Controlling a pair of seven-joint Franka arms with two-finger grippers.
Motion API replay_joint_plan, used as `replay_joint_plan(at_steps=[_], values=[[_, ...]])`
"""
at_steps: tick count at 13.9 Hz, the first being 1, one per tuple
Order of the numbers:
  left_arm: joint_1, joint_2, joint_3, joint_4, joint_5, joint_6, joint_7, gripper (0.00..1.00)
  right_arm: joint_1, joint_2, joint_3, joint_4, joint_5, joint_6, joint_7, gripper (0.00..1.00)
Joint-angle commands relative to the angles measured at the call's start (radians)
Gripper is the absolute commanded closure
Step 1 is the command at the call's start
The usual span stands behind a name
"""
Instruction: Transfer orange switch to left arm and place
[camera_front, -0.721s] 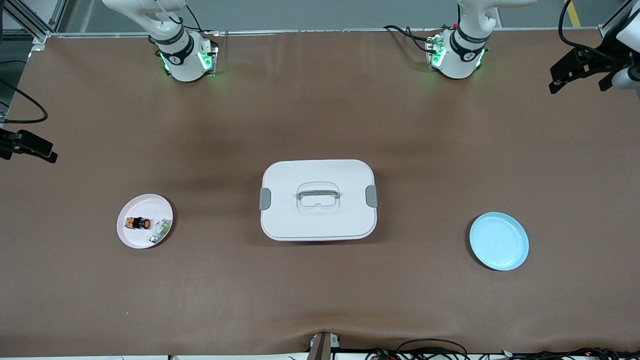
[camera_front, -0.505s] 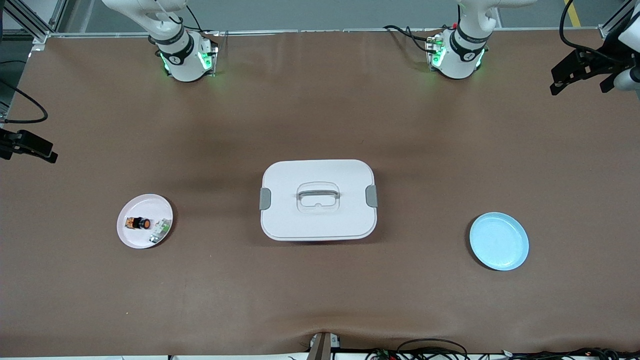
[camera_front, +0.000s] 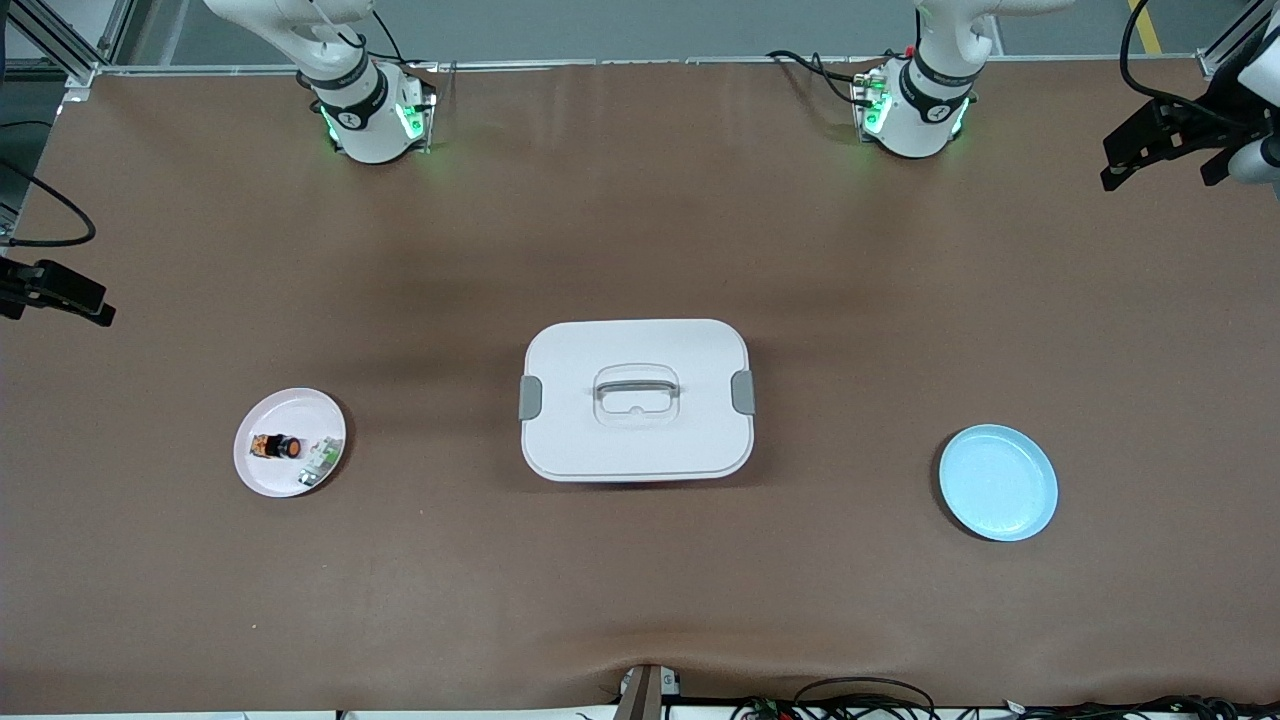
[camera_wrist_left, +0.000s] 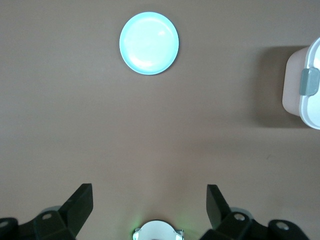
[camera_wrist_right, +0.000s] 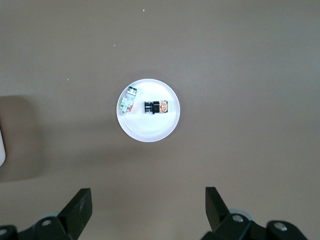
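Lying on round pink plate (camera_front: 262, 475), toward right arm's end of table (camera_front: 640, 230): orange switch (camera_front: 277, 446), stubby black cylinder, just beside small green-and-white part (camera_front: 319, 463). White rounded-rectangular box (camera_front: 636, 400), grey side latches, sat mid-table. Smooth round blue plate (camera_front: 998, 482) lay toward left arm's end. Left gripper (camera_wrist_left: 150, 207) hung high, fingers spread wide. Right gripper (camera_wrist_right: 148, 206) hung high above pink plate, fingers likewise apart, holding nothing.

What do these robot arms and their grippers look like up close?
Both arms are glossy white with black joint bands, green lights glowing at their bases and black cables trailing off. The left gripper and right gripper are matte black, each with two flat, angular fingers.
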Motion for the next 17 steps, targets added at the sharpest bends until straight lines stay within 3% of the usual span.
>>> replay_joint_plan(at_steps=[1,11,15,17], values=[[-0.013,0.009,0.001,0.024,0.020,-0.022,0.000,0.00,0.007,0.009,-0.009,0.023,0.004,-0.010,0.005,0.00],[-0.004,-0.008,0.007,0.031,0.009,-0.028,0.018,0.00,0.014,0.064,-0.009,0.021,-0.005,0.056,-0.007,0.00],[-0.008,0.010,0.003,0.059,0.021,-0.029,0.017,0.00,0.017,0.173,-0.006,0.021,-0.005,0.085,-0.007,0.00],[-0.004,0.003,0.010,0.062,0.020,-0.029,0.029,0.00,0.014,0.223,-0.007,0.008,0.004,0.204,-0.003,0.00]])
